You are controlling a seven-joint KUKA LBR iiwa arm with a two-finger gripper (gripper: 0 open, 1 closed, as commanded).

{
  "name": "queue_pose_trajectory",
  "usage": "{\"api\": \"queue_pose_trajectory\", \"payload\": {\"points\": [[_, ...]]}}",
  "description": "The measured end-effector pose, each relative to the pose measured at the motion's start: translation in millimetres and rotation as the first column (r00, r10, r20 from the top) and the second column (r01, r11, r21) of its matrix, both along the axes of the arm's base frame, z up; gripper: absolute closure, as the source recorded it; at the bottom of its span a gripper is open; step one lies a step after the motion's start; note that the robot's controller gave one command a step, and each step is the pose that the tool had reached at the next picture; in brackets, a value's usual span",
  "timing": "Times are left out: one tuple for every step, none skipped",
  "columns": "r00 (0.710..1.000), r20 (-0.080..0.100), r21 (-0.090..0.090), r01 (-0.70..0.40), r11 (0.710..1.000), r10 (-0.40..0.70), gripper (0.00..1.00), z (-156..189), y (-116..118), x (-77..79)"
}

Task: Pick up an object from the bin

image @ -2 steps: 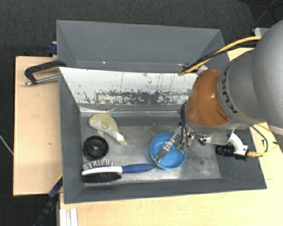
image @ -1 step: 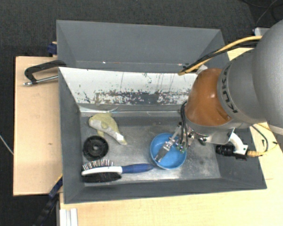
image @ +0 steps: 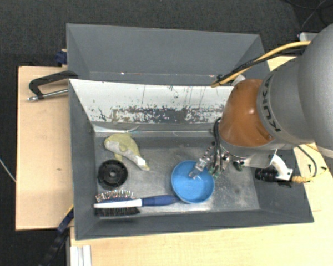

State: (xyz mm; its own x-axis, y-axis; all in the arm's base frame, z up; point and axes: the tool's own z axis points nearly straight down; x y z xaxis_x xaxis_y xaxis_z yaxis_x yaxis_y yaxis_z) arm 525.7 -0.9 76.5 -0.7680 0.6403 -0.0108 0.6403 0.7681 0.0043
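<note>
claw (image: pixel 202 168) over blue round dish (image: pixel 192 189), right side of bin (image: pixel 166 148); open or closed: cannot tell. advise straddling the dish rim before closing.

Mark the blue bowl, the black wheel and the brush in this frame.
blue bowl (image: pixel 187 192): camera view, inner floor.
black wheel (image: pixel 103 173): camera view, left rim.
brush (image: pixel 119 206): camera view, head.

Pale cream lump (image: pixel 124 148) back left, black ridged disc (image: pixel 111 173) beside it, blue-handled brush (image: pixel 130 203) in front.
</note>
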Motion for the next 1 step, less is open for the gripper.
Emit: {"api": "queue_pose_trajectory", "payload": {"points": [[1.0,-0.003,0.004,-0.001,1.0,0.001,1.0,33.0,0.1,1.8]]}}
